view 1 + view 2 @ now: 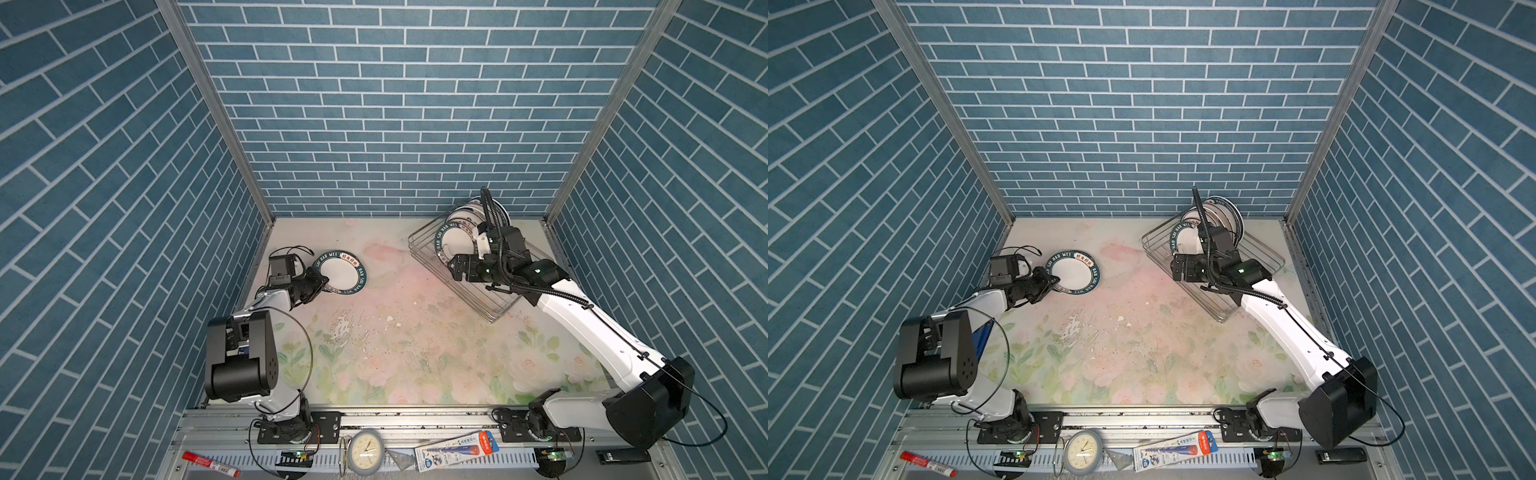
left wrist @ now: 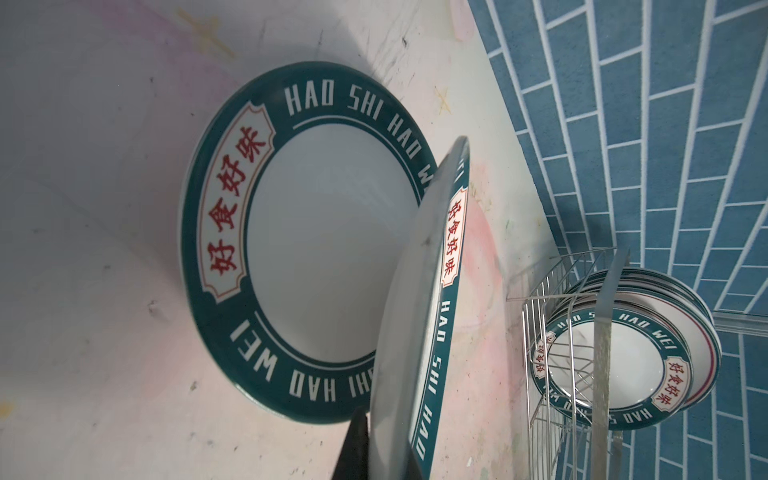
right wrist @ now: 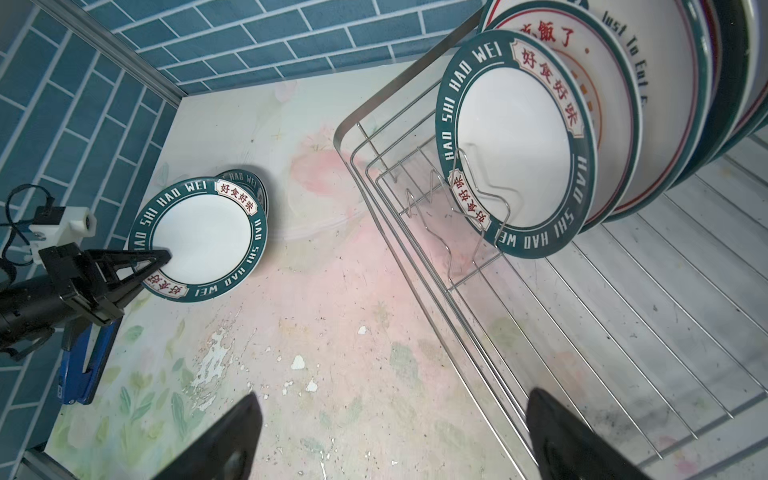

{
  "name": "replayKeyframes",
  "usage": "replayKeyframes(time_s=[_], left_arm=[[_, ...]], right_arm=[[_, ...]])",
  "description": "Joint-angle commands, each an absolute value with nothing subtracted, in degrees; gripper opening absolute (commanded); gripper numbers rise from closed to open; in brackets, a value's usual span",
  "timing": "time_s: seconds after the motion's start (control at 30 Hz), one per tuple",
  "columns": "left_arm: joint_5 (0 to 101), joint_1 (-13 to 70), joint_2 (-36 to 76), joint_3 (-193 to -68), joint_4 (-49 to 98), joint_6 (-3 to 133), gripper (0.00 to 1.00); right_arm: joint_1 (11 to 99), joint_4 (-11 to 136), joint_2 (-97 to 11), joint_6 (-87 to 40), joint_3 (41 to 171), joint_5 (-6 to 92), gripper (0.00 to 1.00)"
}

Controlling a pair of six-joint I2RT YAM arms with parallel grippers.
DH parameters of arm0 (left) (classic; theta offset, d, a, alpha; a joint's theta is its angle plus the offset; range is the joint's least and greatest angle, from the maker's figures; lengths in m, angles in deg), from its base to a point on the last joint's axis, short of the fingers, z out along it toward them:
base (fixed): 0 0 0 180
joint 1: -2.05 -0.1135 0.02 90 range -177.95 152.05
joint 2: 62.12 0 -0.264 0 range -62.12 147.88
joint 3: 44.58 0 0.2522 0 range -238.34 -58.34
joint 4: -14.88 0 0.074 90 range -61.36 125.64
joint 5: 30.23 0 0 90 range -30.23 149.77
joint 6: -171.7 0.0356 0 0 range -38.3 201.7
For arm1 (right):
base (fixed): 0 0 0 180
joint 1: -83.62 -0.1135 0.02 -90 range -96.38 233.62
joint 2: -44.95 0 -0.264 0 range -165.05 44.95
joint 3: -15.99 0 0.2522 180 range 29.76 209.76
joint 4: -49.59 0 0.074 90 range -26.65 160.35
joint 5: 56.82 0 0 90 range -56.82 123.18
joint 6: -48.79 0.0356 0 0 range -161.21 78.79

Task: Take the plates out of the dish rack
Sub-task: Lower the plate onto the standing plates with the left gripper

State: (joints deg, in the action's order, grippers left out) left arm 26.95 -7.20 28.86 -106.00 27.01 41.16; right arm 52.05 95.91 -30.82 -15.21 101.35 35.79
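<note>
Grips held plate point(image 3: 203, 237) by its rim in left gripper point(image 3: 166, 258), tilted above second plate point(image 2: 328, 245) lying flat on table point(image 1: 395, 332), close to left wall point(image 1: 232, 232). Spreads right gripper point(image 3: 390, 432) wide and empty over dish rack point(image 1: 415, 245) side rim; remaining plates point(image 3: 515, 141) upright at rack's far end. Bare table between arms.

The round white ceramic plate point(image 3: 203, 232) has a dark green rim, white lettering and red characters on cream panels. The pale worktop point(image 1: 415, 353) shows faded pink-and-green flowers. The brick-patterned walls point(image 1: 374, 104) are blue, lined white.
</note>
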Motion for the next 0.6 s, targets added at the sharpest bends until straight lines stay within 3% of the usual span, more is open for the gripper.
replayKeyframes(time_s=[0.0,0.57], left_arm=[[25.6,-8.2,30.3,-108.7,23.7,42.2,0.00],[24.2,-10.1,36.6,-110.4,21.9,41.6,0.00]], right_arm=[[51.9,97.2,-30.6,-17.5,101.7,35.0,0.99],[51.9,95.4,-33.7,-18.7,100.2,37.8,0.99]])
